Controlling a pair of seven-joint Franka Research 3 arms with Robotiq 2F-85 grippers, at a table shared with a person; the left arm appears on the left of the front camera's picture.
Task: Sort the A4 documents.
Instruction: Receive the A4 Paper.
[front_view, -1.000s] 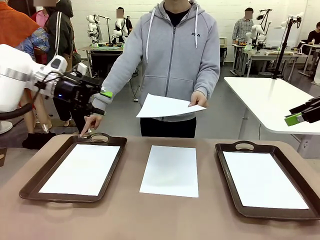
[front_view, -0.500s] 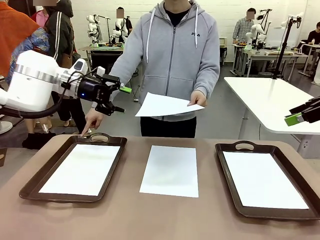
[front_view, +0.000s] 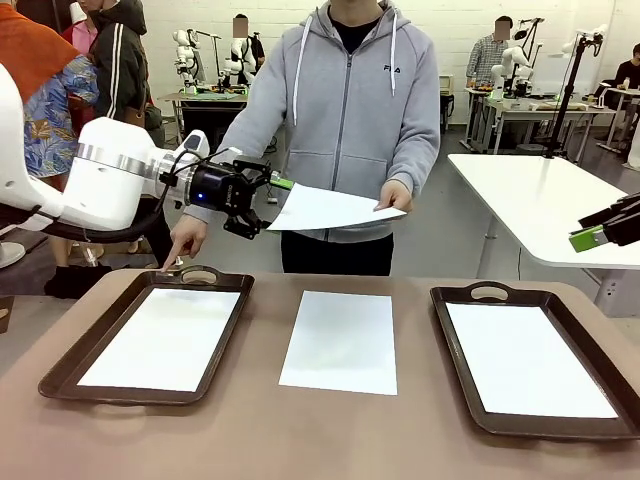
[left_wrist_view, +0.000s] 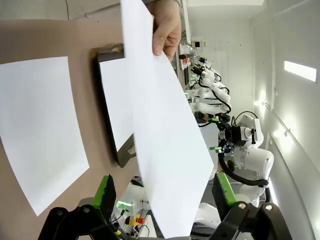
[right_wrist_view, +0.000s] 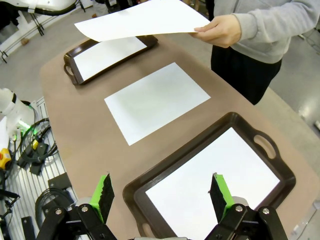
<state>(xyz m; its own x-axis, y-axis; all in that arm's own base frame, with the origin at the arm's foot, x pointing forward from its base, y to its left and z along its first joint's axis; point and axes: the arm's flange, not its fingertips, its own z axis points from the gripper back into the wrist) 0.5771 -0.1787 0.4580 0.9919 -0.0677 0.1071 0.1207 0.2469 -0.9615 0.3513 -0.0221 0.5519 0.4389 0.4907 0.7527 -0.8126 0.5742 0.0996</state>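
A person's hand (front_view: 395, 197) holds out one A4 document (front_view: 335, 210) in the air above the table's far edge. My left gripper (front_view: 268, 207) is open, its jaws straddling that sheet's left edge. In the left wrist view the held sheet (left_wrist_view: 170, 150) runs between the green fingertips (left_wrist_view: 105, 192) without being pinched. Another sheet (front_view: 340, 340) lies flat on the table's middle. The left tray (front_view: 60, 375) and the right tray (front_view: 453, 350) each hold one sheet. My right gripper (front_view: 592, 230) hovers open at the far right, above the right tray (right_wrist_view: 270, 145).
The person's other hand (front_view: 185, 240) points a finger down at the left tray's handle (front_view: 198, 274). A white table (front_view: 540, 200) stands behind on the right. Bare brown tabletop (front_view: 260, 440) runs along the near edge between the trays.
My left arm has swung right from the picture's left side up to the held sheet. The sheet, the person's hands and my right gripper have stayed put.
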